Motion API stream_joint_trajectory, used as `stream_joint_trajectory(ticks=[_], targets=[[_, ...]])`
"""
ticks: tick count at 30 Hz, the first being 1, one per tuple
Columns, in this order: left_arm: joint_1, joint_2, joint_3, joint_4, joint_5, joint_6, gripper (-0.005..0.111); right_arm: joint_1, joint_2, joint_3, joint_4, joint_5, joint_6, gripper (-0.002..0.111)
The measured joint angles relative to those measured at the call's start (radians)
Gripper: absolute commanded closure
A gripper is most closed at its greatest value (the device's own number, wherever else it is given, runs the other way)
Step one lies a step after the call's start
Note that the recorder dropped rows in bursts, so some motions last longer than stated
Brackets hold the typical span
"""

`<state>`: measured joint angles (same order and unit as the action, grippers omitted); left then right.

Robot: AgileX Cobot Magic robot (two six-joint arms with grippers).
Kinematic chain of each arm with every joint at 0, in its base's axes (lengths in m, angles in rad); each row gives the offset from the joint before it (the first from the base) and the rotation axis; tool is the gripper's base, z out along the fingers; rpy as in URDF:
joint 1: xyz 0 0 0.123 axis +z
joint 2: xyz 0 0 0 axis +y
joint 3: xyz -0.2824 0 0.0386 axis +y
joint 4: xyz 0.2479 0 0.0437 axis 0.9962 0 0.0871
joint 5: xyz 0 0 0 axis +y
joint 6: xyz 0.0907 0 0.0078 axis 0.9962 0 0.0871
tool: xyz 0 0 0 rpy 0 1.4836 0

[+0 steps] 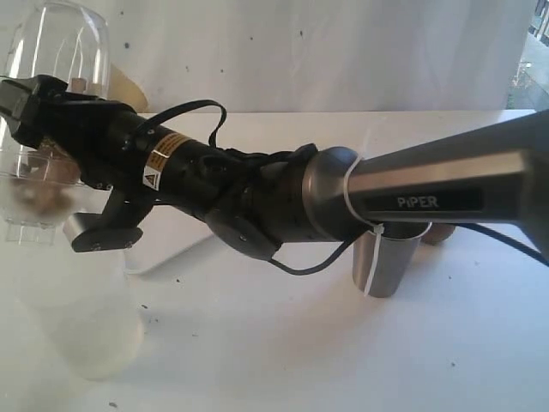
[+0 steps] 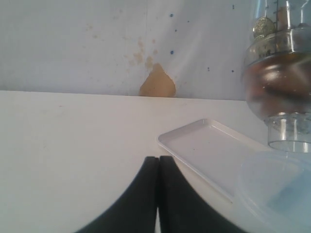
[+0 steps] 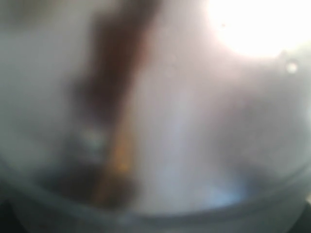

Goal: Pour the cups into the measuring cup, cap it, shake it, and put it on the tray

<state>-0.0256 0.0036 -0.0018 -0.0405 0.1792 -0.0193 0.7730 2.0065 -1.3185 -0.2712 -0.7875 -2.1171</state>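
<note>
My right arm reaches across to the far left, and my right gripper [image 1: 41, 110] is shut on the capped clear measuring cup [image 1: 64, 43], holding it up in the air. Brown pieces lie in the lower end of the measuring cup [image 2: 278, 77]. The right wrist view shows only a close blur of that cup [image 3: 155, 121]. The steel tumbler [image 1: 393, 262] stands on the table under my right forearm, and the brown wooden cup [image 1: 439, 233] shows only partly just behind it. The white tray [image 2: 204, 148] lies flat below the lifted cup. My left gripper [image 2: 158, 158] is shut and empty, high over the table.
A cloudy translucent plastic cup [image 1: 94, 335] stands at the front left, close under the held cup, and its rim [image 2: 274, 191] lies next to the tray. My right arm spans the table's middle. A white backdrop with a tan patch [image 2: 157, 83] rises behind the table.
</note>
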Motion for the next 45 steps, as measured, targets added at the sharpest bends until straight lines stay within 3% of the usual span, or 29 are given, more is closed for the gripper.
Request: stream_joint_trajectory(ticks=[16, 23, 32, 41, 45], targets=[[0.000, 0.000, 0.000, 0.000, 0.000, 0.000, 0.106, 0.000, 0.000, 0.026, -0.018, -0.001, 0.000, 0.108], [0.000, 0.000, 0.000, 0.000, 0.000, 0.000, 0.106, 0.000, 0.002, 0.026, 0.074, -0.115, 0.000, 0.108], [0.000, 0.000, 0.000, 0.000, 0.000, 0.000, 0.106, -0.004, 0.006, 0.042, -0.020, 0.012, 0.000, 0.108], [0.000, 0.000, 0.000, 0.000, 0.000, 0.000, 0.106, -0.004, 0.006, 0.042, 0.067, -0.003, 0.000, 0.108], [0.000, 0.000, 0.000, 0.000, 0.000, 0.000, 0.106, -0.004, 0.006, 0.042, 0.237, -0.071, 0.047, 0.108]])
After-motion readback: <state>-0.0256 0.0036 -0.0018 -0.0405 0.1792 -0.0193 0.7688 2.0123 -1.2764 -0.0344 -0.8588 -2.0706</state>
